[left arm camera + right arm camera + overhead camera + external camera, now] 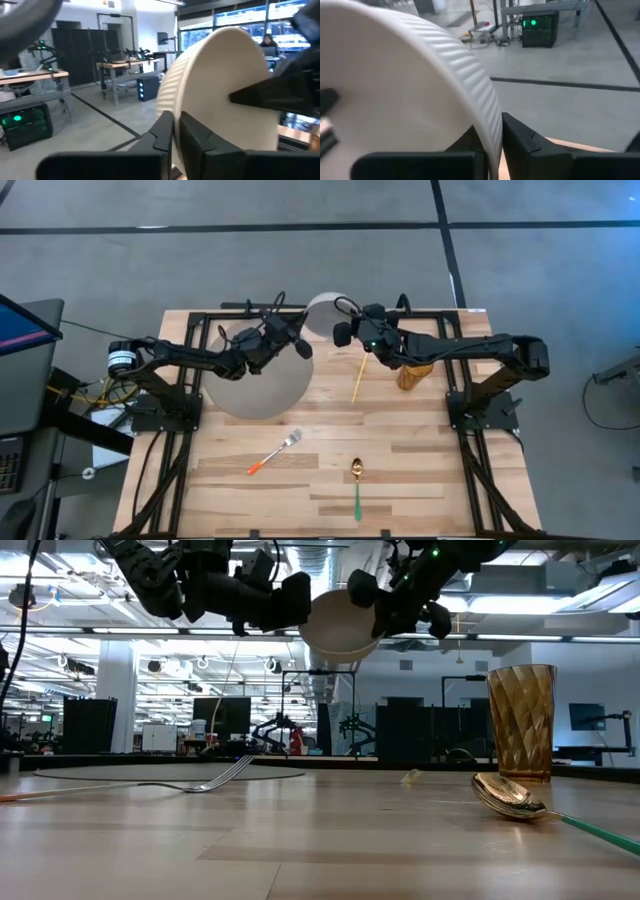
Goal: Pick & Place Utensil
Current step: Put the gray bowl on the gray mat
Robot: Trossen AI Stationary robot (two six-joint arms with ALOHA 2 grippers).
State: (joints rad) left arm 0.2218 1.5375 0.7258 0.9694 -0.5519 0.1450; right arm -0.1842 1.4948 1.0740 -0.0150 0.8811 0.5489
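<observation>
A white ribbed paper bowl point(326, 313) hangs high over the table's far middle, held between both grippers; it shows cream-coloured in the low view point(340, 628). My left gripper point(302, 346) is shut on its left side, my right gripper point(345, 333) on its right side. On the table lie a fork with an orange handle point(276, 451) and a gold spoon with a green handle point(357, 481), both flat on the wood and touched by nothing. My left gripper point(176, 132) pinches the bowl's ribbed rim point(167, 100) between its two fingers, one on each face. It comes roughly level from the table's left. The bowl is lifted clear and stands tilted on edge. My right gripper point(492, 140) pinches the opposite rim point(487, 107) the same way, coming level from the table's right. The bowl point(395, 90) hangs clear of the table between the two arms.
A large grey round mat point(262, 385) lies on the table's left far part. An amber glass cup point(412, 373) stands under the right arm, and a yellow stick point(358, 378) lies beside it. Bare wood shows along the near edge point(430, 490).
</observation>
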